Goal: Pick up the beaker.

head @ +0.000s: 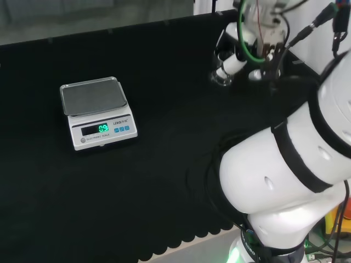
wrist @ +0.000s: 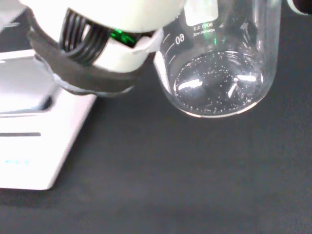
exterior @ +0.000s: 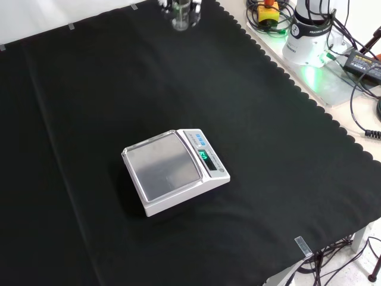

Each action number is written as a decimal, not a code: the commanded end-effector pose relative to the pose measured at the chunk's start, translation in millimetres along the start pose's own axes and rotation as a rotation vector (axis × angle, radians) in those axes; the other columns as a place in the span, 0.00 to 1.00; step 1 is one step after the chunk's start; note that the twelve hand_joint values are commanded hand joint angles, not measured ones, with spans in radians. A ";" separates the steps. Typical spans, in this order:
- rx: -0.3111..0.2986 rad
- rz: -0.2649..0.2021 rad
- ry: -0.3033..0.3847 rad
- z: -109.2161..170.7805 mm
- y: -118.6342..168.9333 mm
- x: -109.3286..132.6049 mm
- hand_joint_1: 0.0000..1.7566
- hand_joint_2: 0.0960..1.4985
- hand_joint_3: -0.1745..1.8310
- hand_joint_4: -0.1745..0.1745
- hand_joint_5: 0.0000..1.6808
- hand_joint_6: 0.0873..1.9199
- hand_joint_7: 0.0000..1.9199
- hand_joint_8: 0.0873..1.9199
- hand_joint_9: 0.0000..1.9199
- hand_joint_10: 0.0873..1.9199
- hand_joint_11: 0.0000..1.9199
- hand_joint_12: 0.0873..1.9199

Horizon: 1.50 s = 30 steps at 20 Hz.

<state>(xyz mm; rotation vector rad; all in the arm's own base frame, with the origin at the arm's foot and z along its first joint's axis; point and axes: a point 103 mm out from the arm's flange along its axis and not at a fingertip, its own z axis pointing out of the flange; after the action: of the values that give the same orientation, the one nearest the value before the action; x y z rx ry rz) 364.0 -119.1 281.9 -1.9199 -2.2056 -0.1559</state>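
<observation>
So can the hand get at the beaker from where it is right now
Yes. The hand already holds the beaker, a finger against its wall, and nothing stands between them; the scale stands apart on the cloth.

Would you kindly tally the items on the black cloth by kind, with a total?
Beaker: 0
Scale: 1
Total: 1

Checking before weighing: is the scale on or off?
On: the scale shows lit green digits on its display, seen in head and front views.
</observation>
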 end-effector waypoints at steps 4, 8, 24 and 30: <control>-0.014 -0.121 0.027 -85.2 -2.6 91.0 0.70 0.39 0.38 0.00 0.84 0.15 0.85 0.23 1.00 0.02 0.87 0.27; -0.012 -0.120 0.012 -80.6 6.4 117.5 0.70 0.39 0.39 0.00 0.84 0.15 0.85 0.23 1.00 0.02 0.87 0.27; 0.040 -0.038 -0.021 -44.5 47.1 146.8 0.70 0.38 0.40 0.00 0.85 0.15 0.85 0.23 1.00 0.03 0.87 0.28; 0.037 -0.018 -0.018 -45.7 47.3 143.3 0.70 0.38 0.40 0.00 0.85 0.15 0.85 0.23 1.00 0.03 0.87 0.28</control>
<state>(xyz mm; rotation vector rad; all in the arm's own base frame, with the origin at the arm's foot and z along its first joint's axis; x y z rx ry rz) 395.8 19.9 356.6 -1.8844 -2.2300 -0.0864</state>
